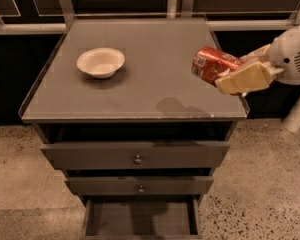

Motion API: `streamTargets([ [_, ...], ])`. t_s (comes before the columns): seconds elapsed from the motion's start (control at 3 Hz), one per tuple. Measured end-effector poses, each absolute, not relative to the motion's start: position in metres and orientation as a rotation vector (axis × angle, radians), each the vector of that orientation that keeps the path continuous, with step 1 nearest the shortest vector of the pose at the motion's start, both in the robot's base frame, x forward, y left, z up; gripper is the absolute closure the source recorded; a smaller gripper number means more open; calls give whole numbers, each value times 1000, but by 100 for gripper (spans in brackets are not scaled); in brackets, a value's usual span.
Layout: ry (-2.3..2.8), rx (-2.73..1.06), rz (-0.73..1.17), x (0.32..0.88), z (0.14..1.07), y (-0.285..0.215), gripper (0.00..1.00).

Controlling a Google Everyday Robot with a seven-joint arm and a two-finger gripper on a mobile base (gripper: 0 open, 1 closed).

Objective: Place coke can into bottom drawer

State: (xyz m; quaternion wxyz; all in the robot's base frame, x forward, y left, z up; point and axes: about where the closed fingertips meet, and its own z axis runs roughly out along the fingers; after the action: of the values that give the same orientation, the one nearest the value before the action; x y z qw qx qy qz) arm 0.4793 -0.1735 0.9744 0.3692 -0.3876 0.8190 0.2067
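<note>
1. Camera view catches the carrying step: the coke can (211, 65) lies on its side in the air above the right front corner of the cabinet top (140, 91), well apart from the white bowl (100, 62).
2. The gripper (231, 73) sits at the frame's right edge, its beige fingers (242, 79) clamped on the can's rear end.
3. The bottom drawer (140, 218) stands pulled out, beneath the two knobbed drawers.
4. Next, I judge, the can must travel forward past the cabinet's front edge, then well down over the drawer tray before release.
5. Only the white wrist (295, 59) shows, reaching leftward, slanting down.
</note>
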Motion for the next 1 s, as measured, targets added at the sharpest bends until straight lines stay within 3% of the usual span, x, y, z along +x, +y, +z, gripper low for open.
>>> streamTargets([
  [0.33,2202,-861,558,454,942,-202,100],
  [1.0,2243,-842,631,445,920,-200,100],
])
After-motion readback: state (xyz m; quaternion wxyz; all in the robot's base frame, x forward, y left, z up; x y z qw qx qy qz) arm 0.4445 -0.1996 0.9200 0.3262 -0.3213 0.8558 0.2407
